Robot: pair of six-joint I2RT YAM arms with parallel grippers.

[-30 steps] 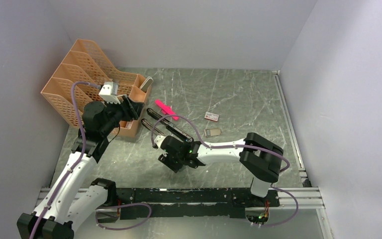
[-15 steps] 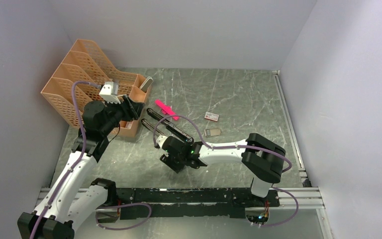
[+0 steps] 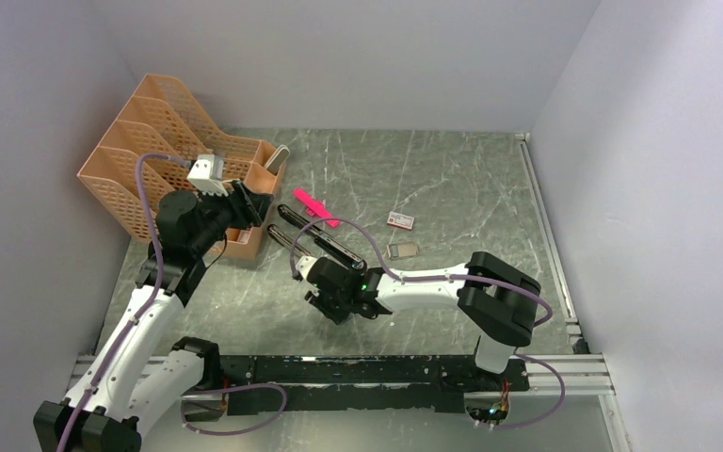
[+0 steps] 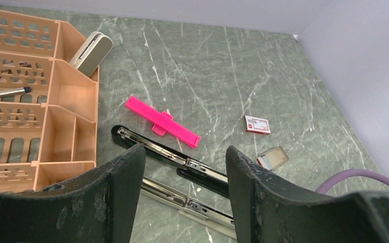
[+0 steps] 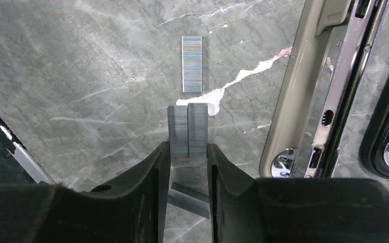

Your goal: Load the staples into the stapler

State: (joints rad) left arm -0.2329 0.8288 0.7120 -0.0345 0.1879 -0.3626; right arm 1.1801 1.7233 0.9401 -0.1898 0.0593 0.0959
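Green marble worktop (image 3: pixel 452 179), pale-veined, boxed in by plain grey walls. Lying open about mid-worktop: stapler (image 3: pixel 334 245), its silver rail (image 5: pixel 329 101) turned up, just right of the right jaws.

Right jaws low over the worktop and drawn narrow, flanking the near end of the staples (image 5: pixel 187 129). Seemingly two strips side by side, and by the look of it touching both fingers (image 5: pixel 147 202). Just beyond them, well clear of the jaws, a loose strip (image 5: pixel 192 63); nearer, a crosswise strip (image 5: pixel 190 200) under the fingers.

Left jaws wide, holding nothing, hanging at the far left beside the orange organiser (image 3: pixel 169 160). Right of the stapler, a small white box (image 3: pixel 400 220) and a clear tray (image 3: pixel 403 250); just beyond the stapler, a pink piece (image 3: pixel 315 207).

Step in hand, as judged: picking up the staples.
- Squeeze only enough to bind. Too hard, and likely a buckled or split strip.
- Better a hold nearer the middle than at one end, against drooping or snapping on the lift.
- Rise straight up, clear of the crosswise strip.
- Check for one strip or two in the grip, given a rail probably one strip wide.
- Then turn the legs down, line up lengthwise with the rail and lower gently from above.
- Left jaws perhaps best used to steady the stapler's base.
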